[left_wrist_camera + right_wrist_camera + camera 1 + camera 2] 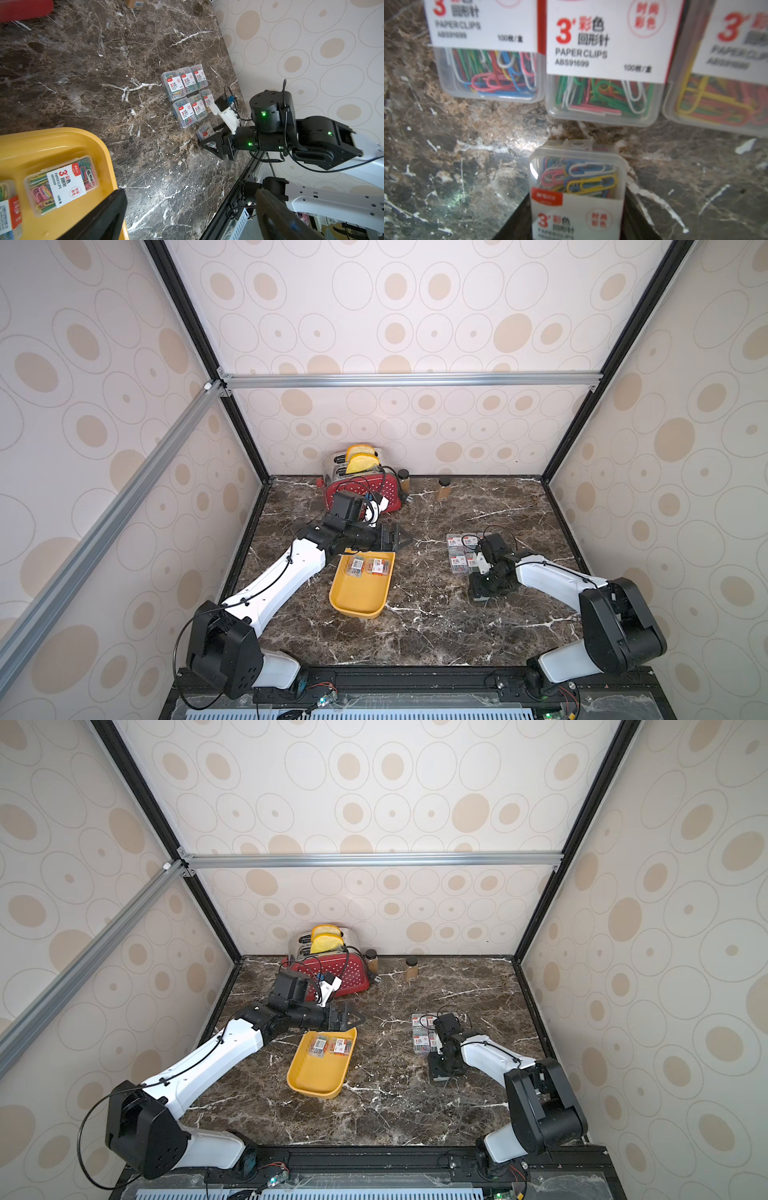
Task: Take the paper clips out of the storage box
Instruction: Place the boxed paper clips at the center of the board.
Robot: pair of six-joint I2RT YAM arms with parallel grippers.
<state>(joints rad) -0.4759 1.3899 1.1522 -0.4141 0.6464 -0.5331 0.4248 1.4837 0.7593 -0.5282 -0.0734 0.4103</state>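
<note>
The mustard-yellow storage box [360, 602] [316, 1078] [62, 143] lies left of the table's middle. Two clear cases of paper clips [356, 565] [379, 566] [62, 185] rest at its far end. My left gripper [397, 538] [351, 1017] [187, 218] hangs open above the box's far rim, with nothing between its fingers. Several more cases [456, 549] [187, 93] [602, 83] lie in rows on the right. Just beside them, my right gripper [207, 141] [577, 209] is shut on one case [577, 176] low at the marble; whether it touches I cannot tell.
A red white-dotted toaster [368, 489] holding bread stands at the back wall, just behind the left wrist. Two brown jars [404, 479] [444, 487] stand to its right. Patterned walls close in the marble table [415, 635] on three sides.
</note>
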